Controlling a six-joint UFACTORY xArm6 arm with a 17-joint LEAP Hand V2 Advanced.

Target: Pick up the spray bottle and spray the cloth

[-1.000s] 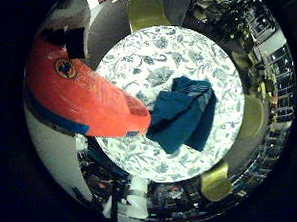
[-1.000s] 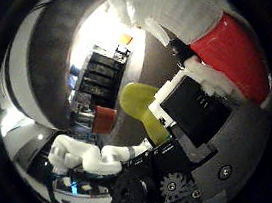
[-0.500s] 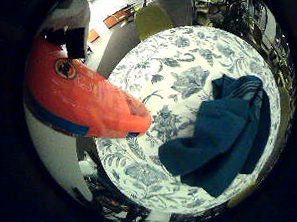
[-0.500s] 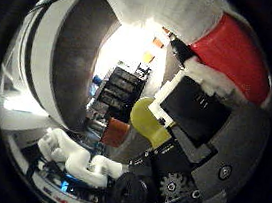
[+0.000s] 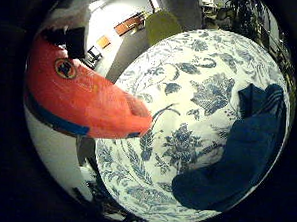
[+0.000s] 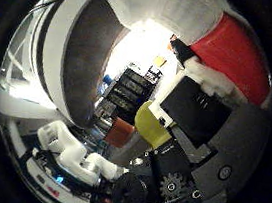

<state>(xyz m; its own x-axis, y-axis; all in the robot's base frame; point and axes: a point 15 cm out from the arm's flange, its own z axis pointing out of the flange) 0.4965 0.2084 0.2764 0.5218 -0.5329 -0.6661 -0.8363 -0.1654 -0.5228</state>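
Got the orange spray bottle [image 5: 84,100] gripped in the hand [image 6: 204,156], so best to aim the nozzle squarely at the blue cloth [image 5: 236,160] on the floral tablecloth [image 5: 190,83] before squeezing.

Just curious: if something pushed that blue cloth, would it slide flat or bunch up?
Probably bunch: the cloth already lies crumpled in soft folds on the patterned table, so it looks floppy. It seems light and unlikely to roll.

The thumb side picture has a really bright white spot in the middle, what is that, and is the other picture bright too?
Thumb side palm view: glare from a lit room beyond the hand. Little finger side view: evenly lit, no glare on spray bottle, cloth or table.
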